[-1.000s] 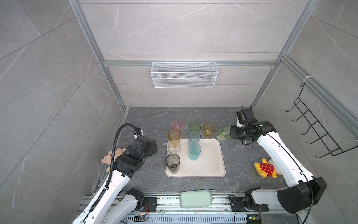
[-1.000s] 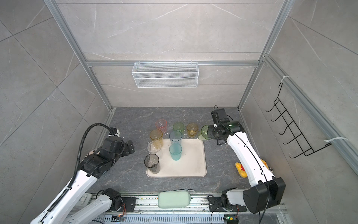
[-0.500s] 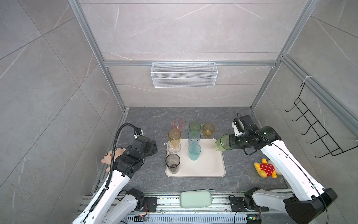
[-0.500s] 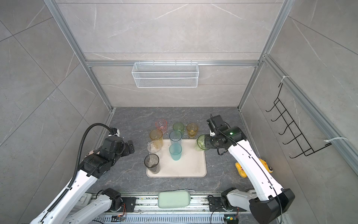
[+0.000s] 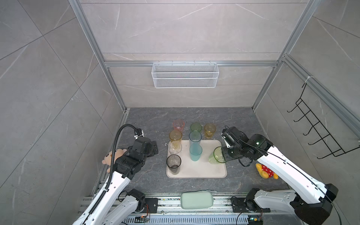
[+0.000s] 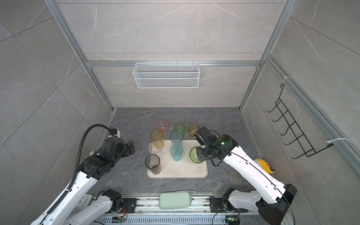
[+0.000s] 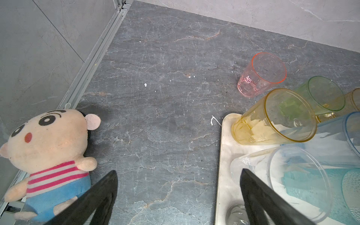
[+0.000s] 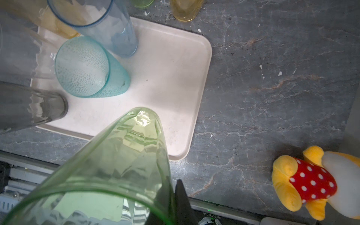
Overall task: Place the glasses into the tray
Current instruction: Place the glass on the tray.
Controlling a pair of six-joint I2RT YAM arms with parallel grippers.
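Green see-through tapered tumbler [image 5: 214, 159], rim pinched in the closed right gripper [image 5: 224, 155], tilts over the cream-beige rectangular tray [image 5: 206, 170] — right it, lower gently, then release.

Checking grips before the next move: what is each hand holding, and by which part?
The right hand pinches the tilted green tumbler by the wall at its rim, over the tray. The left hand is open and holds nothing.

The right gripper [image 5: 223, 155] pinched the rim of a tilted green glass [image 5: 215, 158], its base out ahead of the fingers over the tray [image 5: 204, 173], perhaps touching it. Beyond that glass stood a teal glass [image 5: 195, 153]. The left gripper [image 5: 154, 148] sat well apart, past the tray's left edge.
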